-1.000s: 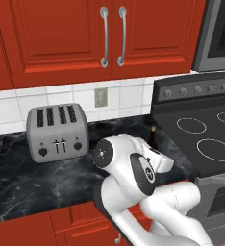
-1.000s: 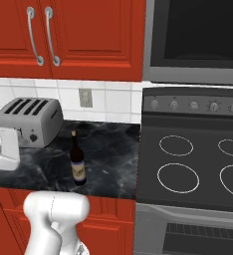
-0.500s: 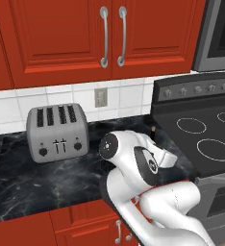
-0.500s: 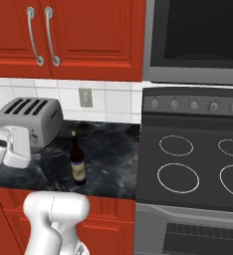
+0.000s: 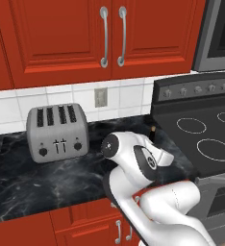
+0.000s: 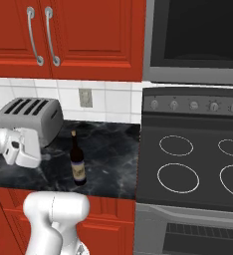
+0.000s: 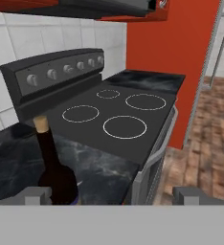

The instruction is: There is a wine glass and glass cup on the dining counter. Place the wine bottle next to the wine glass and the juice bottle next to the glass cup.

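- While the pincer (image 7: 112,195) stands wide with nothing between its tips, the wine bottle (image 7: 55,167) sits off toward the left tip in the hand view, not centred in the gap, and apart from both fingertips (image 7: 36,195).
- Seen from the right base view, the pincer (image 6: 19,147) comes in from the left, in front of the toaster (image 6: 31,119), with the wine bottle (image 6: 77,159) a little to its right; open desk (image 6: 108,159) shows between them.
- Upright is how the bottle stands: its long axis runs vertically, tan top up, dark body planted on the black marble desk near the front edge.
- Beyond the bottle, on the side away from the hand, lies the black stove (image 6: 193,169), so the approach line points along the desk toward the cooktop.
- My judgement: the coming move turns on a sideways correction, since the hand must shift until the bottle's body lies between the tips, then travel level toward it so the jaws close across the body rather than the slim neck.
- One risk I would name: a tip could nudge the tall, narrow bottle and topple it if the advance comes before that centring.
- From the left base view, the arm's white wrist (image 5: 133,163) covers most of the bottle; its top (image 5: 153,129) peeks out beside the stove.
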Available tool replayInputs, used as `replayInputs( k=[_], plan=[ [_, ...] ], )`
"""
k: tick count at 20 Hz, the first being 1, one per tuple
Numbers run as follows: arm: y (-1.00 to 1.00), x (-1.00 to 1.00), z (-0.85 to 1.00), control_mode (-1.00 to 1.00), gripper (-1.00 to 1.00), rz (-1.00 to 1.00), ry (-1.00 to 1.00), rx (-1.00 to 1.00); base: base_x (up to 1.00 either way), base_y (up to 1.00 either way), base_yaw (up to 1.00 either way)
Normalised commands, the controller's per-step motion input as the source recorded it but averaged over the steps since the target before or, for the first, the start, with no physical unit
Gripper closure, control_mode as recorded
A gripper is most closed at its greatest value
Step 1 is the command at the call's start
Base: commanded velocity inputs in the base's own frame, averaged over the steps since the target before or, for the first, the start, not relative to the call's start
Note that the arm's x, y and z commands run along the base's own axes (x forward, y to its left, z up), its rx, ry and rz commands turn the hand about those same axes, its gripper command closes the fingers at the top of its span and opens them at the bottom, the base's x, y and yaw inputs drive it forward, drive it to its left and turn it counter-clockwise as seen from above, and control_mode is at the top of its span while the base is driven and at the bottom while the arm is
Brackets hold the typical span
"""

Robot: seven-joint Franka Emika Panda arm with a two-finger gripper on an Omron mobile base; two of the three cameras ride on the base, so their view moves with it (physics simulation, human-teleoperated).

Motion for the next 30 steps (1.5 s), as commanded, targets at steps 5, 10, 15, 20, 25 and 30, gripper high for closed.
replayInputs(
  k=[5,10,15,20,25,30],
  plan=[
    [-0.01,0.30,-0.27,-1.00,-1.00,0.00,0.00,0.00,0.00,0.00,0.00],
    [0.00,0.23,-0.27,-1.00,-1.00,0.00,0.00,0.00,0.00,0.00,0.00],
    [0.05,0.25,-0.28,-1.00,-1.00,0.00,0.00,0.00,0.00,0.00,0.00],
    [0.05,0.26,-0.25,-1.00,-1.00,0.00,0.00,0.00,0.00,0.00,0.00],
    [0.12,0.20,-0.26,-1.00,-1.00,0.00,0.00,0.00,0.00,0.00,0.00],
    [0.06,0.22,-0.25,-1.00,-1.00,-0.03,0.00,-0.01,0.00,0.00,0.00]
  ],
)
